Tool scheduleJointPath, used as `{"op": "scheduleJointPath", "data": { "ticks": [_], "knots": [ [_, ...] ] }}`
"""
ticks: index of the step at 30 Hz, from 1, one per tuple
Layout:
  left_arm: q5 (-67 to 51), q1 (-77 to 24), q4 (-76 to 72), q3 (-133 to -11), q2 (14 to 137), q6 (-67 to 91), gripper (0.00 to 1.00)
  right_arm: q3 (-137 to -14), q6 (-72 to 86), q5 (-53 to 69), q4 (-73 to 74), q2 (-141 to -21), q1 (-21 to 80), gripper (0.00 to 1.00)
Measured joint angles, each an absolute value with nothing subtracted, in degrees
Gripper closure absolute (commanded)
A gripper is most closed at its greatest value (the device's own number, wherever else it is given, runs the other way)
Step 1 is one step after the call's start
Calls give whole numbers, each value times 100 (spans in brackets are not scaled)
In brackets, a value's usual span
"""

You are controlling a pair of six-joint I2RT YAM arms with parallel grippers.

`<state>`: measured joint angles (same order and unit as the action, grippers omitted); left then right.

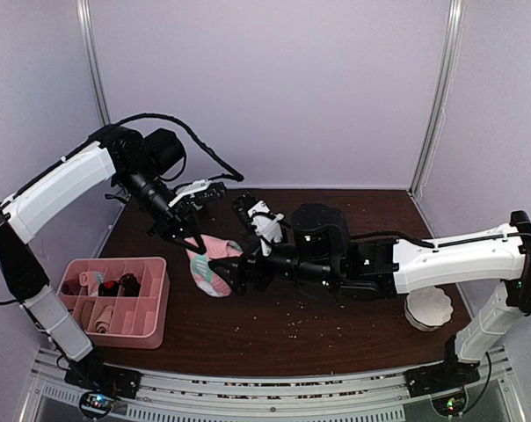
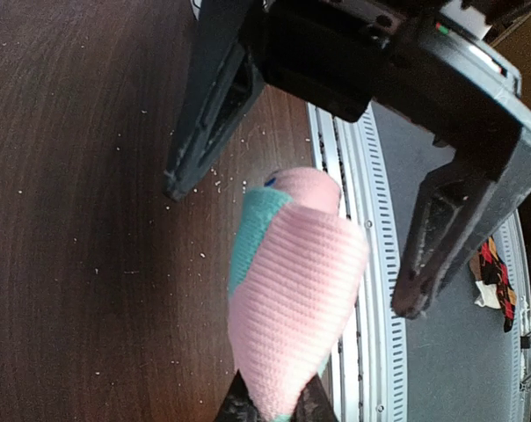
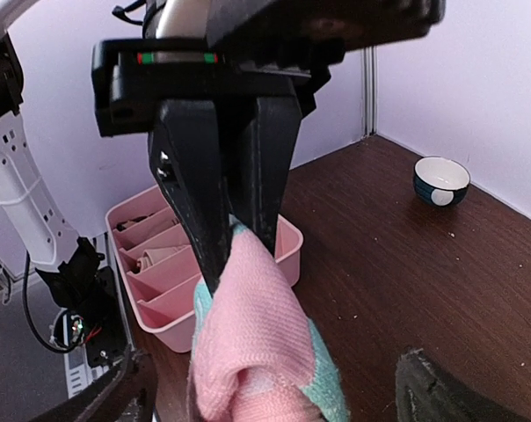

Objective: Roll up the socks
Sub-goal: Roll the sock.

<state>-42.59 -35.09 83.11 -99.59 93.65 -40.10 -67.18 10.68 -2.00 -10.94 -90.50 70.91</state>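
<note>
Pink sock (image 1: 211, 264) with the mint-green bits is hanging off my left claw (image 1: 193, 239) well above the dark wooden table (image 1: 336, 325), a bit to the right of the pink divided tray (image 1: 163, 299). That claw is pinched tight on the top fold of it. My right claw (image 1: 229, 277) has its jaws spread wide, one on each side of the bundle, touching nothing as far as I can see. The bottom end is clear of the tabletop

Handling-wise, I reckon it's about as easy-going as cargo gets: light, soft, floppy knit, nothing to break. The ribbed fabric should give the pads decent bite, so slipping isn't my worry. The worry is that it's folded over on itself and probably wants to spring open, and a pinch on one loose layer would just peel that layer off. So if I were picking a spot for the right claw, I'd go across the fat middle of the bundle where the pink layers overlap, squeezing all the layers together, not the green edge

Brands or labels: nothing readable. There's a tiny blue speck near the top of the sock in the left wrist view, way too small to make out. No writing on the tray either
</note>
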Motion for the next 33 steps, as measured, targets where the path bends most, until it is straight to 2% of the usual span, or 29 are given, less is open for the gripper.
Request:
{"op": "scheduleJointPath", "data": {
  "ticks": [3, 7, 10, 13, 14, 15, 16, 17, 18, 23, 29, 33],
  "knots": [
    [-4331, -3509, 8374, -9966, 9343, -4038, 100, -6718, 1087, -189, -989, -9087, 7089, 19],
    [-4460, -3511, 8484, -9988, 9321, -4108, 100, -6718, 1184, -91, -1013, -9087, 7081, 40],
    [-4532, -3511, 8576, -10025, 9321, -4206, 100, -6724, 1310, 121, -1037, -9087, 7061, 61],
    [-4558, -3509, 8635, -10097, 9321, -4292, 100, -6766, 1382, 342, -1066, -9100, 7057, 97],
    [-4556, -3507, 8694, -10134, 9319, -4324, 100, -6803, 1474, 458, -1068, -9118, 7046, 100],
    [-4539, -3498, 8735, -10162, 9314, -4348, 95, -6823, 1483, 526, -1070, -9126, 7039, 100],
    [-4510, -3485, 8766, -10178, 9295, -4372, 82, -6836, 1594, 600, -1079, -9137, 7024, 100],
    [-4484, -3481, 8768, -10178, 9262, -4381, 45, -6847, 1669, 681, -1103, -9150, 6991, 100],
    [-4425, -3483, 8731, -10178, 9201, -4392, 5, -6864, 1756, 751, -1129, -9159, 6963, 100],
    [-4123, -3529, 8132, -10097, 8438, -4355, 2, -6930, 2132, 856, -1238, -9161, 6836, 100],
    [-3199, -3732, 7470, -10193, 7301, -4270, 2, -6930, 2268, 854, -1313, -9126, 6801, 100],
    [-2410, -3743, 6816, -9323, 6617, -4152, 2, -6971, 2206, 851, -1328, -9074, 6845, 100]
  ]
}}
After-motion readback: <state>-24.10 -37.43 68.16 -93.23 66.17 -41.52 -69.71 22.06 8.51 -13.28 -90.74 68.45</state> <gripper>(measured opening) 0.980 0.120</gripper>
